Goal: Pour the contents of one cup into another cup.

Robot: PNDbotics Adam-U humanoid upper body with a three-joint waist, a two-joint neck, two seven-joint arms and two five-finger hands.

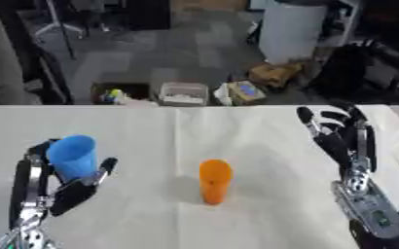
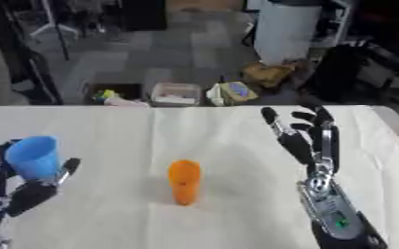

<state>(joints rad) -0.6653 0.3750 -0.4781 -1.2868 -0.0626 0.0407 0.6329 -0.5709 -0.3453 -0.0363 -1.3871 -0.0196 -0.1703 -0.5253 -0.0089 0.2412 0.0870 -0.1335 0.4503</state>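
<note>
So the left hand (image 1: 63, 187) has its fingers and thumb curled round a light blue plastic cup (image 1: 72, 156), holding it upright near the left edge of the white cloth-covered bench (image 1: 262, 136). You can see the cup's open rim facing up, but can't tell what's inside it. Its base is lifted clear of the bench.

The other cup, a tall orange plastic one (image 1: 214, 181), stands upright on its own around the middle of the bench, well apart from both hands, with a soft shadow beside it.

The right hand (image 2: 309, 138) is up over the right side of the bench, fingers spread and pointing away from the robot, holding nothing.
</note>
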